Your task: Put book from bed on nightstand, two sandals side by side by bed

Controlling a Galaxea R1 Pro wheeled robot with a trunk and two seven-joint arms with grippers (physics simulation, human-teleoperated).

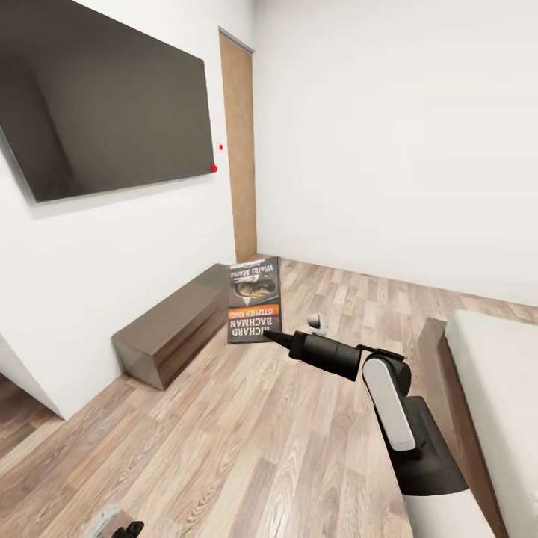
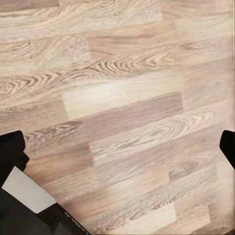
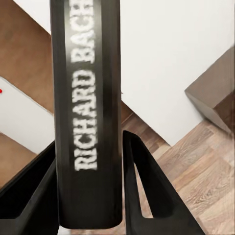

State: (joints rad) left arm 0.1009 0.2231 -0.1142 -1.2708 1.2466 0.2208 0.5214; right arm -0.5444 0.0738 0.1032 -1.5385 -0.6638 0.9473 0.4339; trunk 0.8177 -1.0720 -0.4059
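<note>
My right gripper [image 1: 270, 336] is shut on the book [image 1: 254, 299], holding it upright in the air above the wooden floor, with the dark cover, orange band and white lettering facing me. In the right wrist view the book's dark spine [image 3: 88, 112] stands clamped between the two black fingers [image 3: 147, 191]. The bed [image 1: 493, 359], with its white mattress and dark frame, lies at the right edge, behind the right arm. My left gripper [image 2: 120, 147] hangs open over bare floorboards, its fingertips [image 2: 12, 147] wide apart with nothing between them.
A low brown bench [image 1: 175, 325] stands against the left wall under a large dark screen [image 1: 104, 97]. A wooden door [image 1: 239, 149] is in the far corner. A small white object [image 1: 317, 323] lies on the floor beyond the gripper. Open floor [image 1: 246, 448] spreads in front.
</note>
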